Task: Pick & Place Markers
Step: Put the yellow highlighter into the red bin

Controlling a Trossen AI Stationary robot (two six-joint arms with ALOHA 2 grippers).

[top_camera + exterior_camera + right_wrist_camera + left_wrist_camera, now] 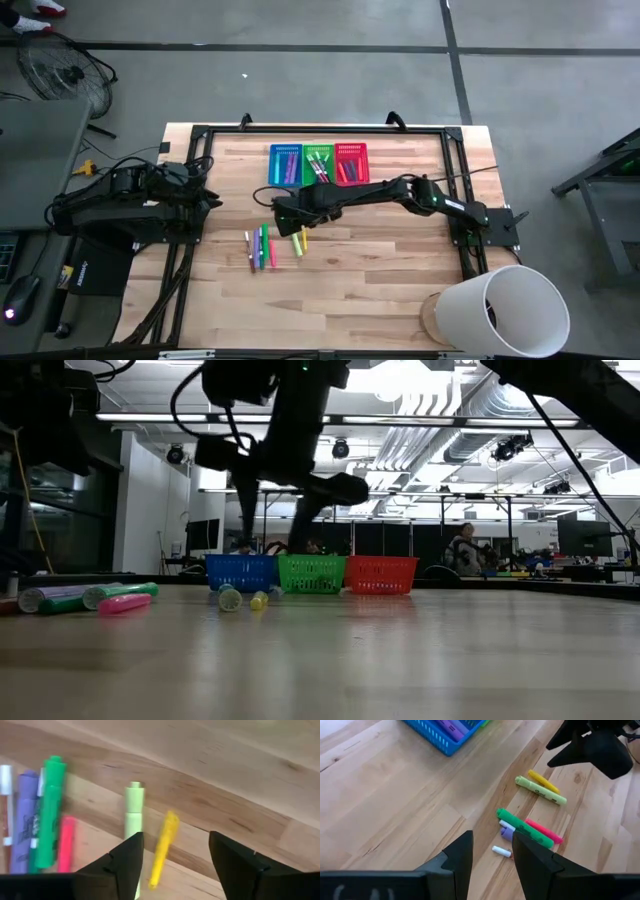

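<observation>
markers (262, 246) loose mid-desk, some already in baskets (318, 163) by far edge | right tool (172, 857) wide, empty, hovering over yellow marker (163, 846) | left tool (492, 855) spread, empty, near left edge | advice: centre on yellow alone, clear of pale-green neighbour (133, 810), then descend.

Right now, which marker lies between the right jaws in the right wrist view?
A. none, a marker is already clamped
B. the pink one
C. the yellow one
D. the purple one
C: in the right wrist view the yellow marker lies on the table in the gap of the open right gripper, with the pale green marker beside one jaw.
</observation>
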